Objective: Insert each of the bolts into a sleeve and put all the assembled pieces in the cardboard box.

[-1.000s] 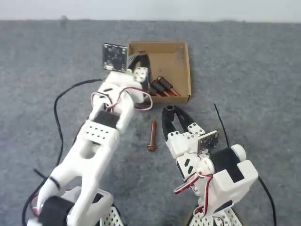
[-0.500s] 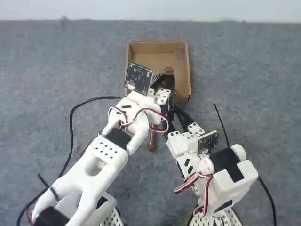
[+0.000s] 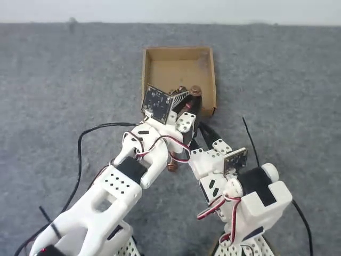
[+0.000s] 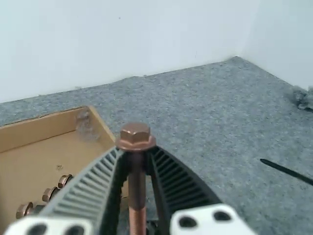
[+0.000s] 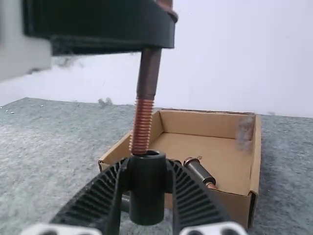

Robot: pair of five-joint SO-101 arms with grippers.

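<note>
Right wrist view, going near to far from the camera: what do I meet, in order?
The right gripper, jaws shut on the sleeve, with the bolt tip at the sleeve's mouth → near wall of the cardboard box → assembled piece inside it → white wall.

The bolt (image 4: 136,138) is held upright in the left tool (image 4: 136,153), its head above the fingers. Directly beneath it, the sleeve (image 5: 145,191) is gripped upright in the right tool (image 5: 145,169), and the bolt's tip is met at the sleeve's mouth. Just beyond both tools, the cardboard box (image 5: 230,198) is set on the worktop (image 3: 64,80), with assembled pieces (image 5: 198,171) laid inside near its front wall. A second bolt (image 3: 171,167) is seen on the worktop behind the left tool, beside the right tool.
</note>
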